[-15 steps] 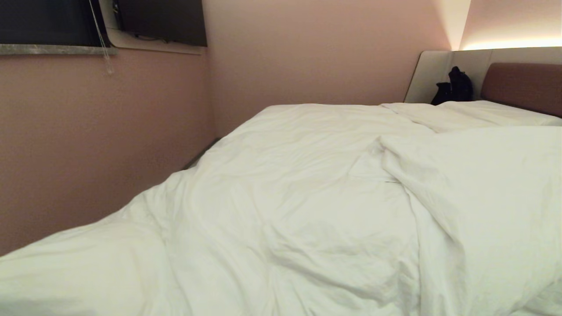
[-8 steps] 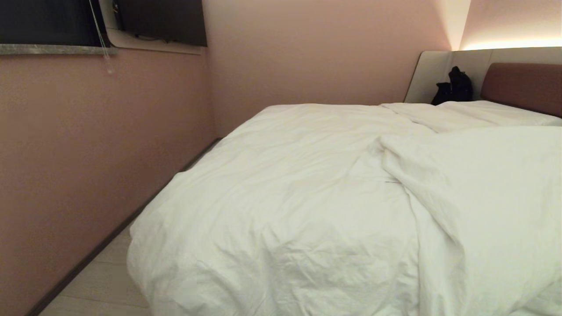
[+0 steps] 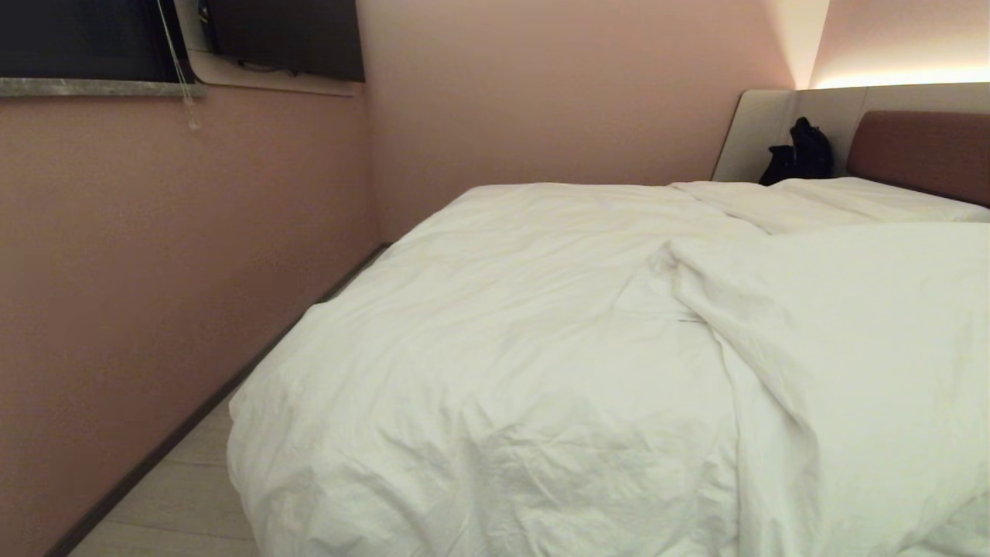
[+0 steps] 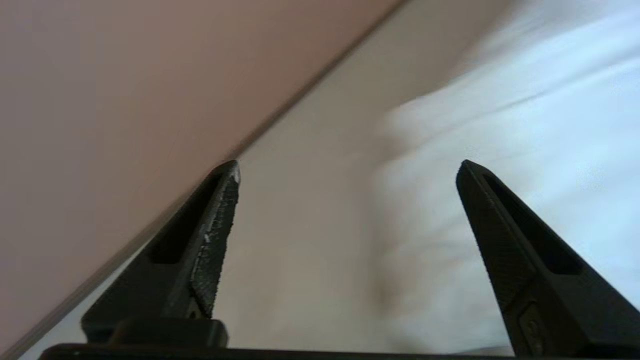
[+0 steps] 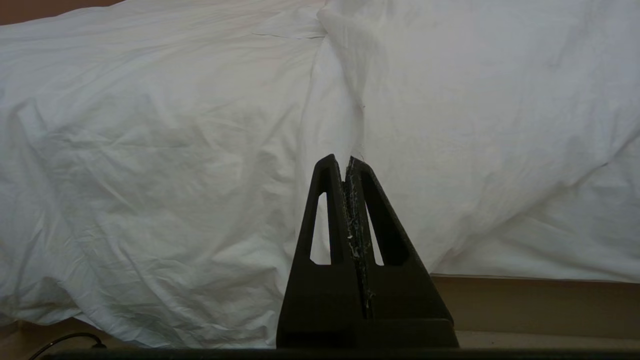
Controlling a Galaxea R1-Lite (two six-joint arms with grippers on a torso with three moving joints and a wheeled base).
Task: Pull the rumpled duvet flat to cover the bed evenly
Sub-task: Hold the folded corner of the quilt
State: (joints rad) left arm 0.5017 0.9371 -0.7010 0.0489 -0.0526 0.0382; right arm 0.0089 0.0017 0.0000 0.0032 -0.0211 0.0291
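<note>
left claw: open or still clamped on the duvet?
Open. The left claw has its fingers spread wide, nothing between them; the duvet lies beyond.

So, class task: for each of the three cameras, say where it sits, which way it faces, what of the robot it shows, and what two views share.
Head view: on the robot's head, looking forward and down across the bed toward the headboard; no arm shows.
Left wrist view: behind the open left end effector, facing floor, wall and duvet edge.
Right wrist view: behind the shut right end effector, facing the duvet's hanging side.
Shared: head and right wrist views both show the duvet and its fold.
</note>
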